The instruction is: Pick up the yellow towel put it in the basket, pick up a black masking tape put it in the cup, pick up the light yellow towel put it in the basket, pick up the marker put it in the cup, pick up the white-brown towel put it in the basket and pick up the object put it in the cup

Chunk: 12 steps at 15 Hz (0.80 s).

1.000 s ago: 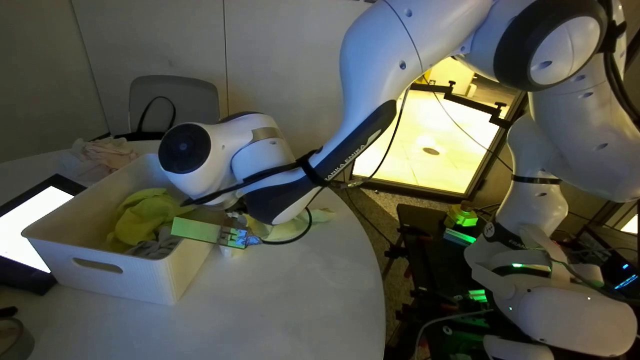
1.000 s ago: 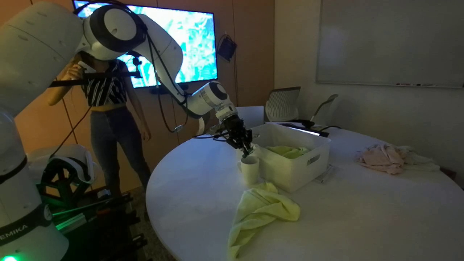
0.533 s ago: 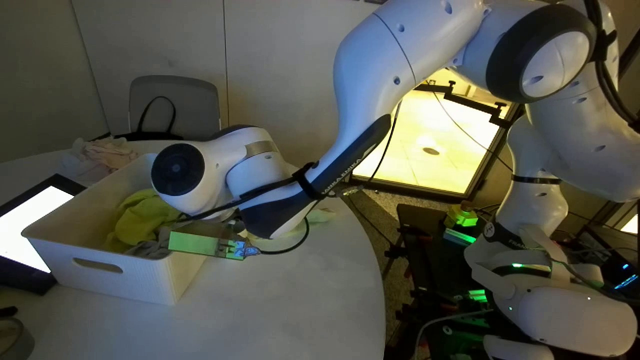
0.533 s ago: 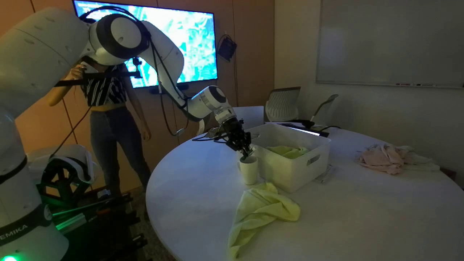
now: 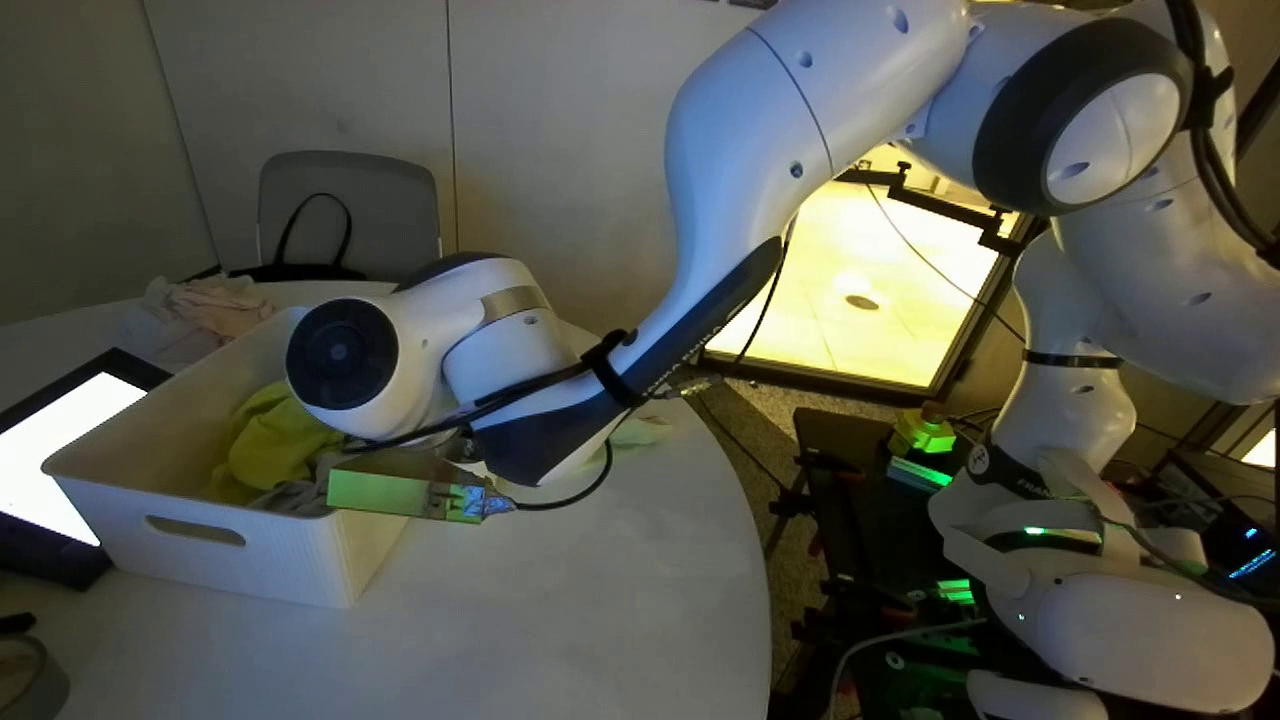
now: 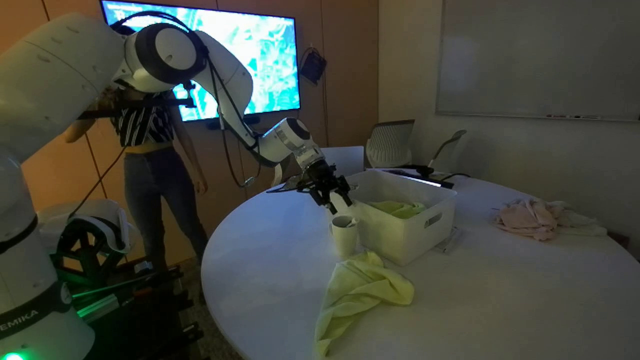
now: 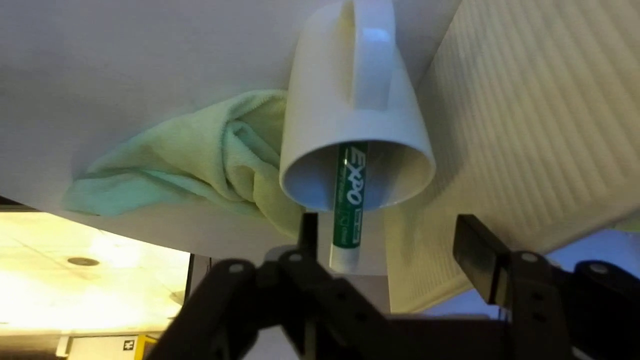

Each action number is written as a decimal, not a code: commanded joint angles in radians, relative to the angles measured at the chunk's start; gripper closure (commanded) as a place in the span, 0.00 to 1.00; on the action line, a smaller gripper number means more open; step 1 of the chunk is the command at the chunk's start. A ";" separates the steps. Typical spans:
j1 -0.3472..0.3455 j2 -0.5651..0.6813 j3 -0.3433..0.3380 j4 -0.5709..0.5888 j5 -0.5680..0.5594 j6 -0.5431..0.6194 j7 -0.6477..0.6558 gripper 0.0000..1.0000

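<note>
Just above the cup (image 7: 322, 112), the claw (image 7: 390, 235) is spread, jaws clear of the marker (image 7: 350, 195) on both sides, holding nothing. Marker sits in the cup, pale end poking past the rim; I'd call that drop done. Basket (image 6: 382, 235) holds a yellow towel (image 5: 275, 435) plus some grey cloth (image 5: 300, 496) (can't tell if that's on the list). To do, I think: light yellow towel (image 6: 367, 290), on the bench (image 6: 490, 295) just beside the cup, and likely the white-brown one, maybe in the pinkish-white pile (image 6: 532, 220) past the basket. Black tape: can't pick it out, cup bottom's hidden. Last object: unclear which.
</note>
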 commanded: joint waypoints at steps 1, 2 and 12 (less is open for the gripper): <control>0.015 -0.041 -0.003 -0.010 -0.072 -0.034 0.056 0.00; 0.015 -0.068 -0.003 -0.035 -0.086 -0.031 0.082 0.00; -0.040 -0.272 0.055 -0.225 -0.186 -0.010 0.292 0.00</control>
